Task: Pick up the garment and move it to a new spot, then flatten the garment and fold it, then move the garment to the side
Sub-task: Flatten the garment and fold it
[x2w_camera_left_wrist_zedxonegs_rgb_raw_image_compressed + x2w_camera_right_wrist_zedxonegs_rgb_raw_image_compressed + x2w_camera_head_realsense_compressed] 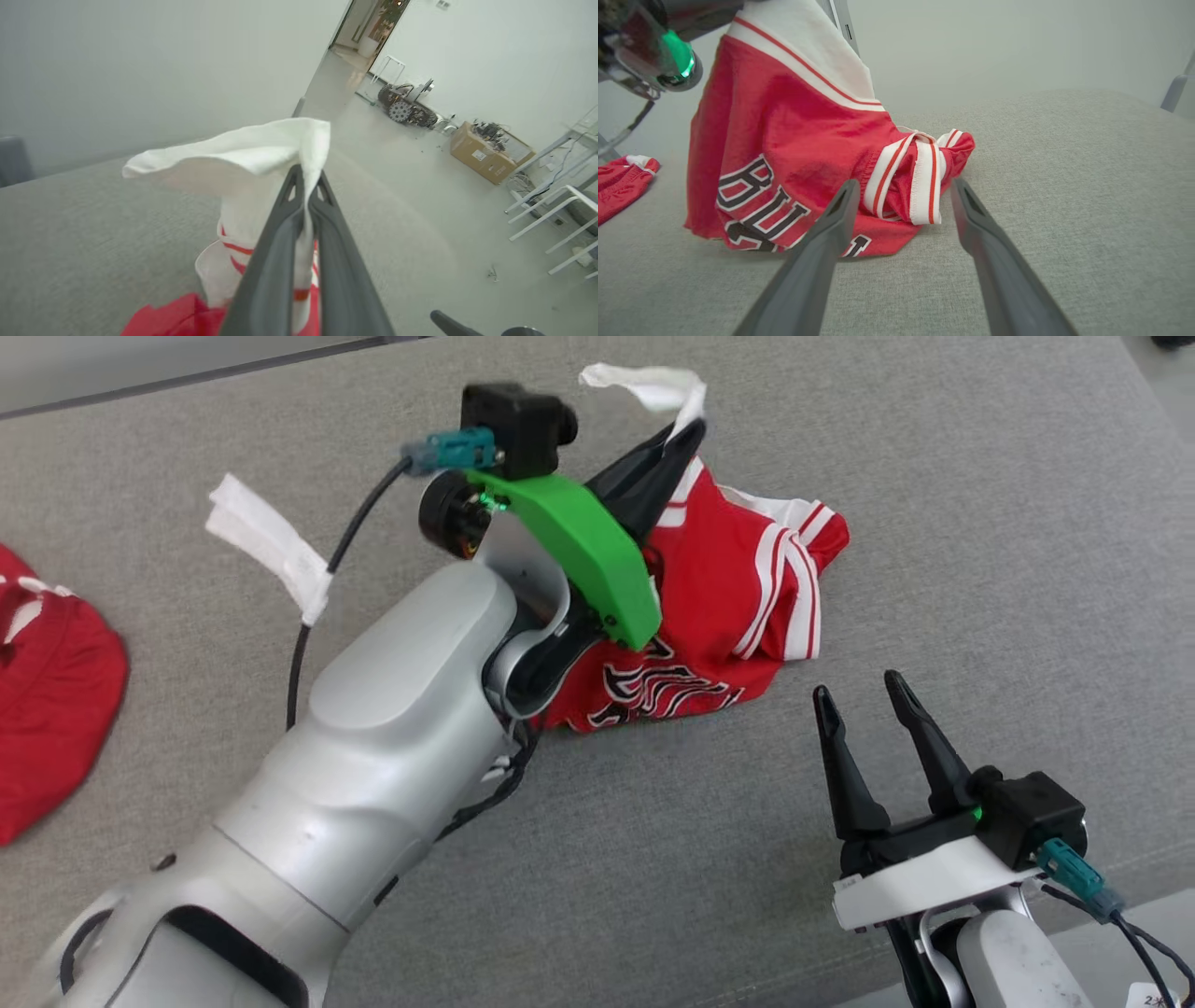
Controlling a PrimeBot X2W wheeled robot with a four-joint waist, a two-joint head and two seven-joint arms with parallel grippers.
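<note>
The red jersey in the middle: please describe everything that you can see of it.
The red jersey is shiny, thin cloth with white bands edged in red stripes and black, white-outlined letters. It is crumpled, not flat. The left gripper is shut on its white edge and holds that part up; its lower part rests on the grey cushion. The open right gripper is near but apart.

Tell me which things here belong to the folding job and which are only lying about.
Job: red jersey; left end effector, shut on its white edge; right end effector, open.
Lying about: second red garment; cardboard box.
</note>
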